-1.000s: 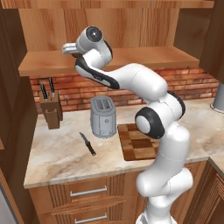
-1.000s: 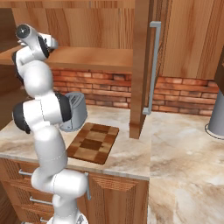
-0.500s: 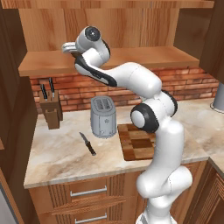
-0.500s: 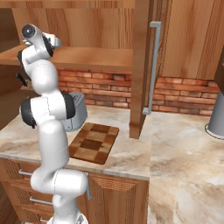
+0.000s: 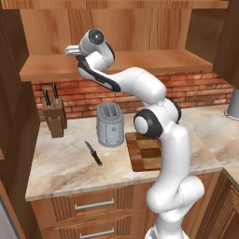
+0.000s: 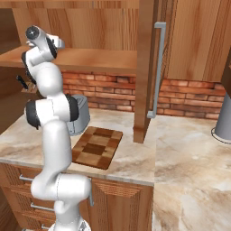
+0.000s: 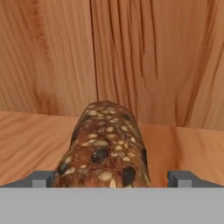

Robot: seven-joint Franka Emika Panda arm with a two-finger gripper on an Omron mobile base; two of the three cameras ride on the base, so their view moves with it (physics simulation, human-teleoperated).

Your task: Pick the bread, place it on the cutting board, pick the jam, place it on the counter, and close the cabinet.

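The bread (image 7: 105,146), a dark brown seeded loaf chunk, lies on the wooden shelf (image 5: 154,60) inside the cabinet. My gripper (image 7: 112,178) is open, its two grey fingertips (image 7: 41,178) standing either side of the near end of the loaf without touching it. In the left base view the gripper (image 5: 71,50) reaches left over the shelf at the arm's top. The patchwork cutting board (image 5: 147,151) (image 6: 97,145) lies on the beige marbled counter (image 5: 65,163) (image 6: 189,149) below. The cabinet door (image 6: 146,67) stands open, edge-on, with its grey bar handle (image 6: 158,67). The jam is out of view.
A silver toaster (image 5: 110,125) stands left of the board, with a black knife (image 5: 93,153) lying in front of it. A wooden knife block (image 5: 53,116) sits by the brick wall. A grey vessel (image 6: 223,122) stands at the far right of the counter.
The arm's elbow has swung a little to the left. The hand has stayed at the shelf with its jaws open.
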